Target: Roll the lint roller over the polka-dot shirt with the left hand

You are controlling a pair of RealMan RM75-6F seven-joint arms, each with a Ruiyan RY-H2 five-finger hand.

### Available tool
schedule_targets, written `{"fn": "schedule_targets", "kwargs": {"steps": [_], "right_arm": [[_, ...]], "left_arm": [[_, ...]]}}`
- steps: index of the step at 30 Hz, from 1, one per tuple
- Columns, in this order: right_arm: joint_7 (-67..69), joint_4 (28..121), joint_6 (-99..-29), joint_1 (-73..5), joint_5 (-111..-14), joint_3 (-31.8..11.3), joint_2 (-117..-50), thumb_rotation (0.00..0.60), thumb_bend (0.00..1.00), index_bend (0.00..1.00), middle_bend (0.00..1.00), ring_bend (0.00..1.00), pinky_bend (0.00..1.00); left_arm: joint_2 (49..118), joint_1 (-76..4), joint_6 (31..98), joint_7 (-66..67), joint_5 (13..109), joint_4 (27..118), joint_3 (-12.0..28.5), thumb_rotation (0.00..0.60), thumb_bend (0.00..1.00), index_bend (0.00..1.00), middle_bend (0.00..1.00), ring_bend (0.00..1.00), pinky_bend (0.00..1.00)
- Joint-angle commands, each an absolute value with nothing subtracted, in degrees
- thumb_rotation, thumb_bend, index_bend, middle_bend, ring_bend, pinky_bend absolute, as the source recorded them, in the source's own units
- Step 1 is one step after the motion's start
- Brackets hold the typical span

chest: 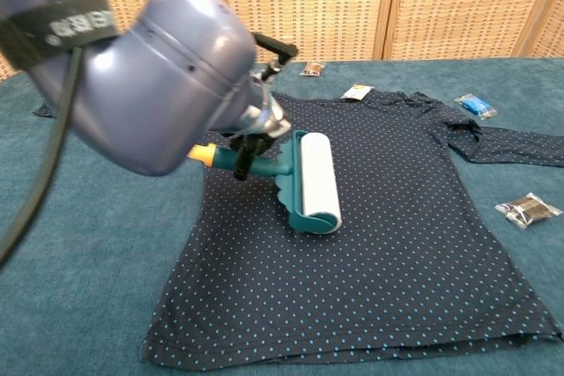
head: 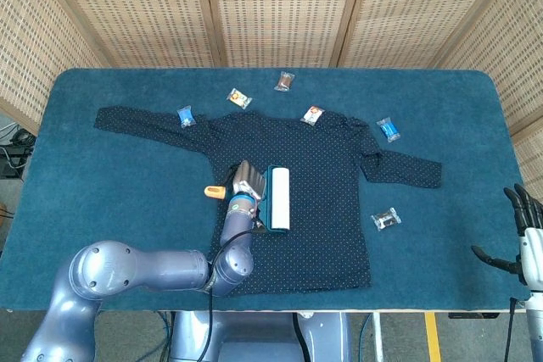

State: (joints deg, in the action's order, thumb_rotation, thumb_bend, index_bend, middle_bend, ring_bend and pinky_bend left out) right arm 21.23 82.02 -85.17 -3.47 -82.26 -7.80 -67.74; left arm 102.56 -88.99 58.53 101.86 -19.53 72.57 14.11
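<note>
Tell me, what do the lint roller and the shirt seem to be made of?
Lint roller: teal frame looks like smooth hard plastic, white drum probably matte sticky paper, held by the left hand. Polka-dot shirt: soft, thin knit fabric, judging by its limp, flat drape; fibre unclear.

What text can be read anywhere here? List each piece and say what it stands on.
Black band on the left arm, chest view: white lettering there, too blurred and cut off to read.
Snack packets around the polka-dot shirt, such as the blue packet and the dark packet: any print is too small to read.
Lint roller held by the left hand: no text visible.
</note>
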Motion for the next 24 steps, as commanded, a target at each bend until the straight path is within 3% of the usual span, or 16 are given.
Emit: {"fn": "schedule_targets", "kwargs": {"steps": [1, 14, 24], "right_arm": [[20.7, 82.3, -85.5, -3.4, -82.6, -7.7, -67.8, 0.600, 0.17, 0.07, 0.00, 0.00, 0.00], [18.3, 83.3, -86.1, -3.6, -84.1, -6.9, -68.2, 0.600, 0.17, 0.07, 0.00, 0.00, 0.00], [16.3, 84.1, -86.9, -3.5, -84.8, -6.7, -68.3, 0.600, 0.17, 0.07, 0.00, 0.00, 0.00]], "left_arm": [[98.3, -85.8, 59.9, 100.1, -17.6, 77.4, 12.2, 0.600, 0.66, 0.83, 0.86, 0.76, 0.67], [83.5, -74.9, 56.3, 85.1, -5.1, 90.7, 8.2, 0.600, 0.65, 0.84, 0.85, 0.76, 0.67], [78.7, -67.4, 50.4, 71.4, 10.0, 90.4, 3.2, 0.600, 0.60, 0.83, 0.77, 0.70, 0.61]]}}
